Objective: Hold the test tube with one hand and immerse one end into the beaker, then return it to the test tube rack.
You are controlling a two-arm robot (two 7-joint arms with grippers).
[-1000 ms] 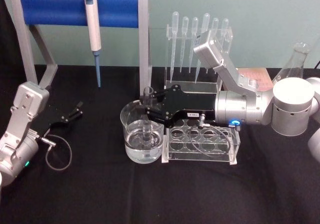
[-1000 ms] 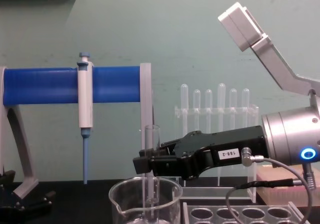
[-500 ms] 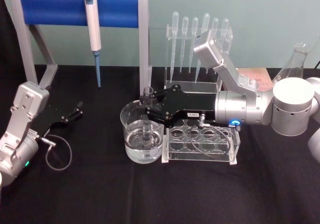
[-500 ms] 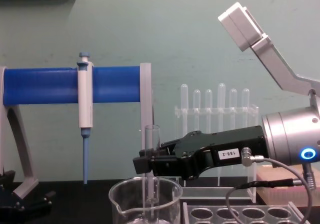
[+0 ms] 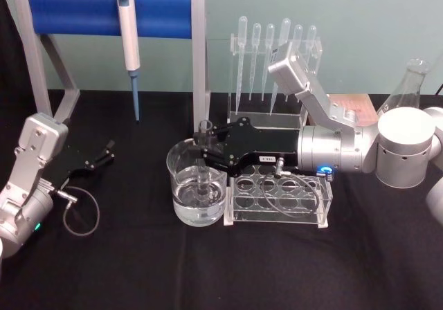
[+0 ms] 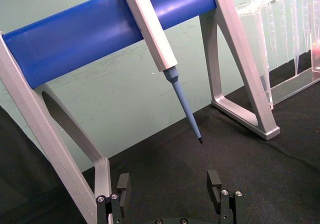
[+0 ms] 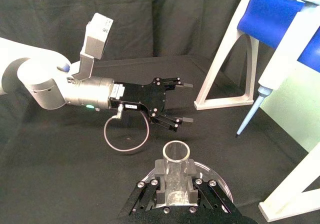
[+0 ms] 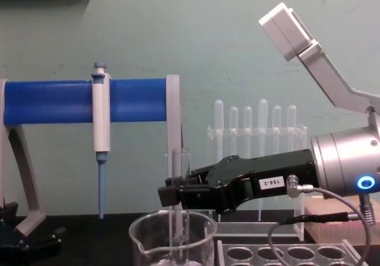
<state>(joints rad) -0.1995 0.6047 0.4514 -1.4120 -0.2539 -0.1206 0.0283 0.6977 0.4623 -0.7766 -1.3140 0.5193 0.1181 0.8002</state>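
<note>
Right claw (image 5: pixel 205 151) clamped on tube (image 5: pixel 203 183), end dipped in beaker (image 5: pixel 174 168): immersion step. Next likely called for lifting clear, then shifting toward 3 o'clock to rack (image 5: pixel 277 214). Left claw (image 5: pixel 108 151) wide, idle at 9 o'clock.

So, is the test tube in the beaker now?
In: the right hand holds the test tube upright, its lower end below the beaker rim.

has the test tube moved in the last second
No. In the chest view the test tube stands in the beaker as before, its rim at the same spot beside the grey stand post, clamped by the right gripper.
</note>
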